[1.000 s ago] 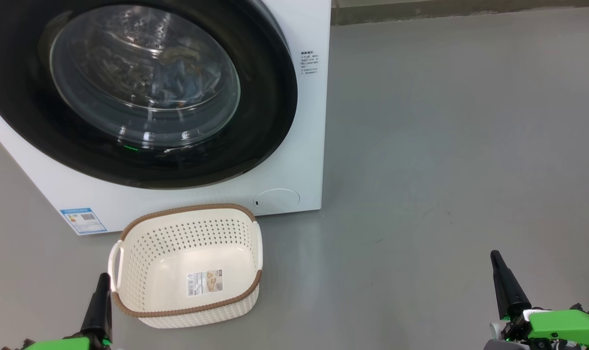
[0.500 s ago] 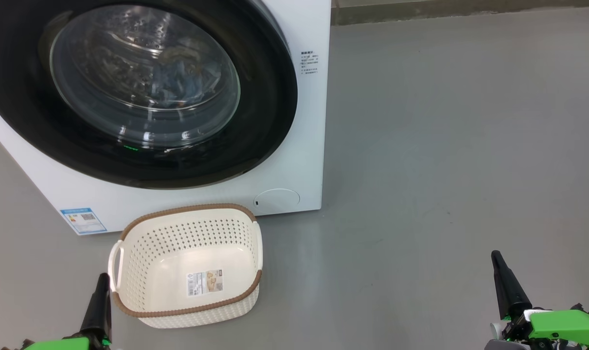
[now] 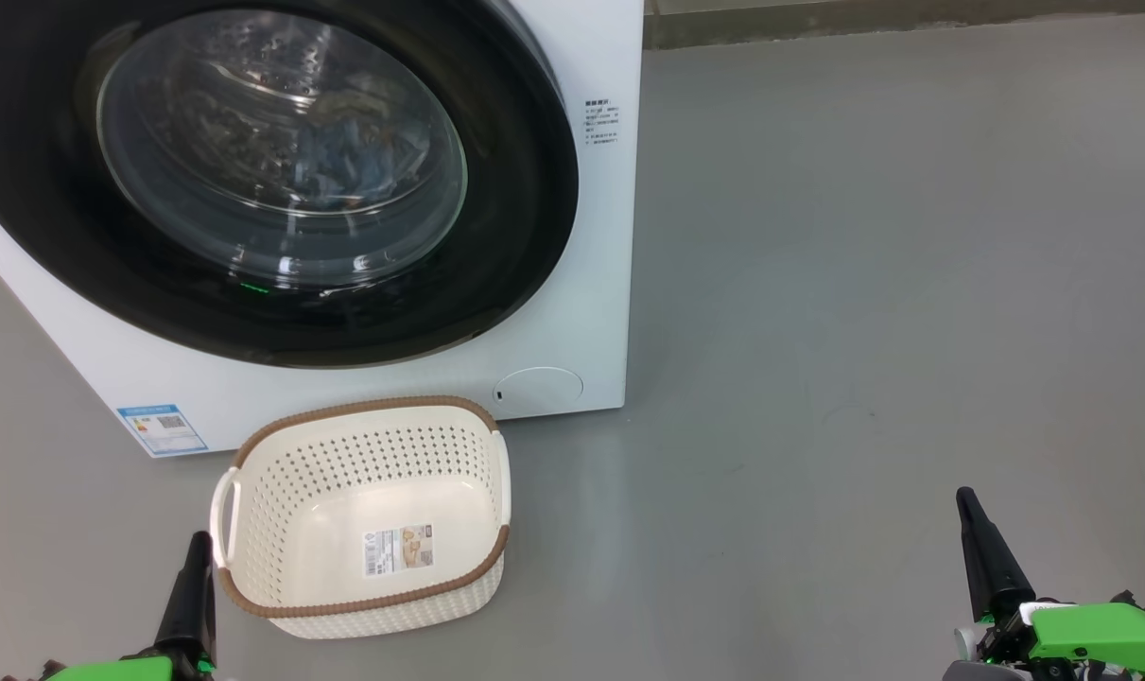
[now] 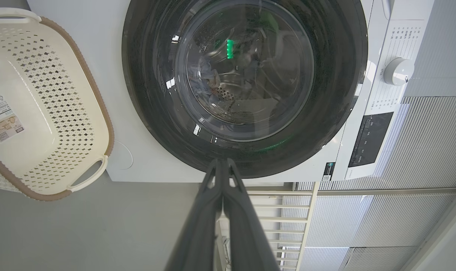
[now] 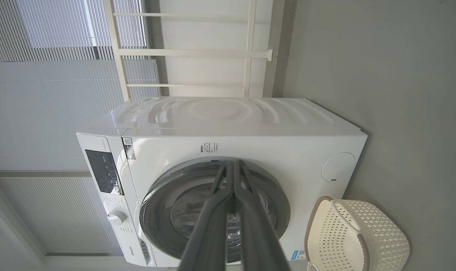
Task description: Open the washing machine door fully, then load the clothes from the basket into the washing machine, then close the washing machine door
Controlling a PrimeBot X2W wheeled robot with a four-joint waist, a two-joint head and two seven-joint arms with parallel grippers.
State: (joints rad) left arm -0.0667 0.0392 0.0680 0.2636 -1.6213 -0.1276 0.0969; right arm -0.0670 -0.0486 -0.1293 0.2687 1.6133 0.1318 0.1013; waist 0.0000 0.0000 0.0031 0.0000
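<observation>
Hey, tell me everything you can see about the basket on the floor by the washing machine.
The basket is a rounded-rectangular tub of cream-white perforated plastic with a brown woven-look rim and a white loop handle on each short side. It stands upright and empty on the grey floor, just in front of the washing machine; whether they touch is unclear. A printed label is stuck on its inside bottom.

Washing machine (image 3: pixel 593 312) showing white, its door rim (image 3: pixel 525 236) gleaming glossy black, basket (image 3: pixel 345 463) showing cream with dotted perforations and brown woven rim.
</observation>
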